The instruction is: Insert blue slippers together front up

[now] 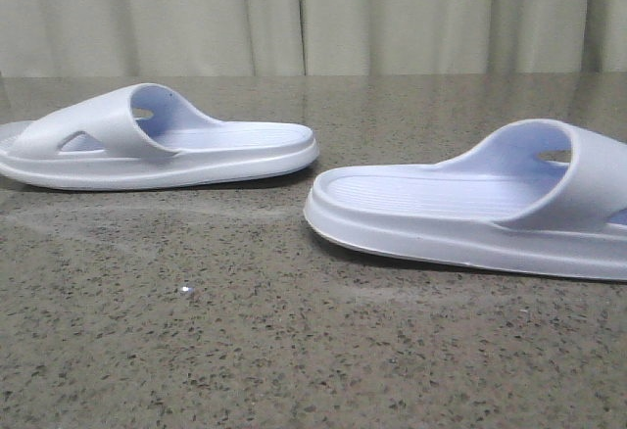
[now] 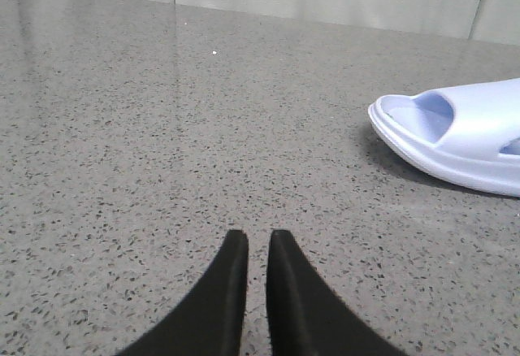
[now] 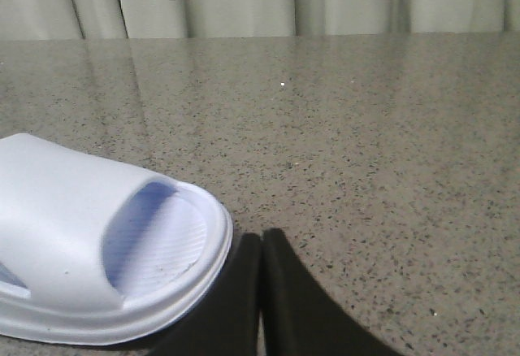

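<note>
Two pale blue slippers lie sole-down and apart on the speckled stone table. The left slipper has its strap at the left. The right slipper has its strap at the right, and its toe runs out of frame. Neither gripper shows in the front view. In the left wrist view my left gripper is empty over bare table, its black fingers nearly together, with one slipper's toe end well off to the side. In the right wrist view my right gripper is shut and empty, right beside a slipper's toe end.
A pale curtain hangs behind the table's far edge. Bare speckled tabletop lies in front of and between the slippers.
</note>
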Available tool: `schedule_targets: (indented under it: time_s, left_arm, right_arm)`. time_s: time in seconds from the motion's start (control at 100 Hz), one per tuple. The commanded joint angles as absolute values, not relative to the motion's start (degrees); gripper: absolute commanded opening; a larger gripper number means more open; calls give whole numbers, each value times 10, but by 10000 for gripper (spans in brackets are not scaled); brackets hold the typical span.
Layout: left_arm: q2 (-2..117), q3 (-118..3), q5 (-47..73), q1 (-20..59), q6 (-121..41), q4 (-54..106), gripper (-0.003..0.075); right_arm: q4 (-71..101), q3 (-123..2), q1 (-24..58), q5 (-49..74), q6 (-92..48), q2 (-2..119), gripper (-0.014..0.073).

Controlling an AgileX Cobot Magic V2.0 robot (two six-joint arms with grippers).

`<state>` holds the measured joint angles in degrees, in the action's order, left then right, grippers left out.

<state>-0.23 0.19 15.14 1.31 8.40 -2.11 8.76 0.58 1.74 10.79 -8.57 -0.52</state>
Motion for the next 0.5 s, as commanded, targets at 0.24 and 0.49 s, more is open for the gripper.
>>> schedule_targets:
  time_s: [0.24,0.49]
  left_arm:
    - [-13,7,106,17,89,-43,15]
    - [-13,7,101,17,89,-45,15]
  right_arm:
    - [82,19,13,64,-88,-13,-78]
    - [82,19,13,64,-88,-13,-78]
